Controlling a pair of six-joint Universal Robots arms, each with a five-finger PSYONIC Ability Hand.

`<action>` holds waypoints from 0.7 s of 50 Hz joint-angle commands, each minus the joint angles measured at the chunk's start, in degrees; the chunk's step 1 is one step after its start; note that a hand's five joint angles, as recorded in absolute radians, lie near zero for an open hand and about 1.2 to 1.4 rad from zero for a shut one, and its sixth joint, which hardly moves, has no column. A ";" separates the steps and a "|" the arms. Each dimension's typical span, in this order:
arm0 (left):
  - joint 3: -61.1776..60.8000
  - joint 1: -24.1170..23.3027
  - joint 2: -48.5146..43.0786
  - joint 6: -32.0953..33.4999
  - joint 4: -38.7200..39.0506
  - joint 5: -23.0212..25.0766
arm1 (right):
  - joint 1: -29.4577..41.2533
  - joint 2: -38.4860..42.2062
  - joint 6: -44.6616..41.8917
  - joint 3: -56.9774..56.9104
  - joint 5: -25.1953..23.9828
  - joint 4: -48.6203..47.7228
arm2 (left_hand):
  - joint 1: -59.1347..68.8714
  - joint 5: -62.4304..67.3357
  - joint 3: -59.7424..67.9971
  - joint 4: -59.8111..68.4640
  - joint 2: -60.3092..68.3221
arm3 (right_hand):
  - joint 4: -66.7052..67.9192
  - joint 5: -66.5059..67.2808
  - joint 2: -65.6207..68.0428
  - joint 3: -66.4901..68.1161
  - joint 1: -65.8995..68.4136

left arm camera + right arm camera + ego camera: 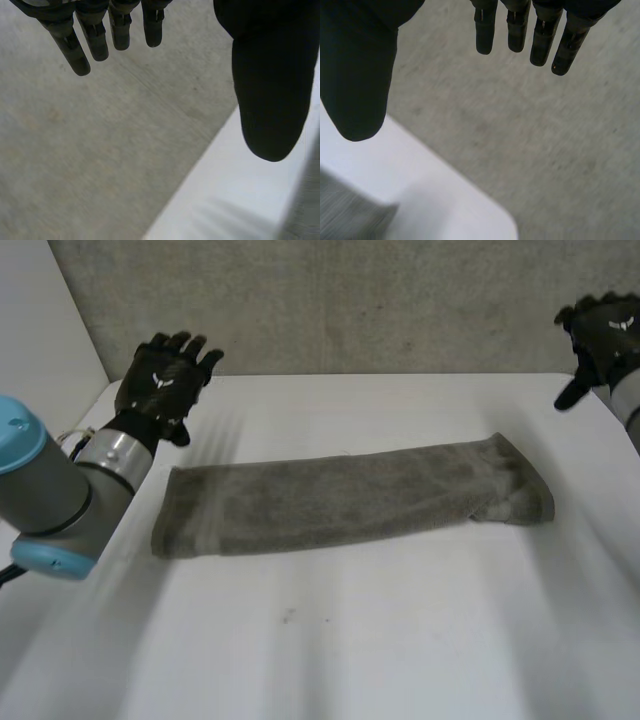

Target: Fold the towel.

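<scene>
A grey towel [350, 498] lies folded into a long band across the middle of the white table [330, 640]. My left hand [160, 380] hovers above the table's far left, just beyond the towel's left end, its fingers [120, 30] straight and empty. My right hand [600, 335] is raised at the far right, up and away from the towel's right end, with fingers [520, 30] spread and nothing in them. A corner of the towel [350, 215] lies below the right thumb, and a sliver of towel [307, 210] shows beneath the left thumb.
A grey wall [350, 300] stands behind the table's far edge. The table's far edge shows in both wrist views, with grey wall [75, 150] beyond it. Bare table surface spreads in front of the towel.
</scene>
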 commanded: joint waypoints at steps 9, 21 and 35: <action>-11.10 0.43 5.55 -11.50 -16.43 -12.27 | -8.20 0.09 -5.00 13.31 -10.79 9.46 | 2.15 0.95 2.67 2.59 2.61 | 15.70 15.01 14.68 16.93 15.00; -11.81 -0.18 4.84 -13.80 -16.52 -15.64 | -8.73 11.69 -5.27 13.50 -14.57 0.23 | 0.80 -0.40 1.33 1.24 1.26 | 17.70 17.02 16.68 18.94 17.01; -13.04 -2.12 4.23 -13.80 -15.82 -15.64 | -8.47 16.00 -5.53 12.27 -15.36 -9.08 | -0.38 -1.58 0.15 0.07 0.08 | 42.41 41.72 41.39 43.64 41.71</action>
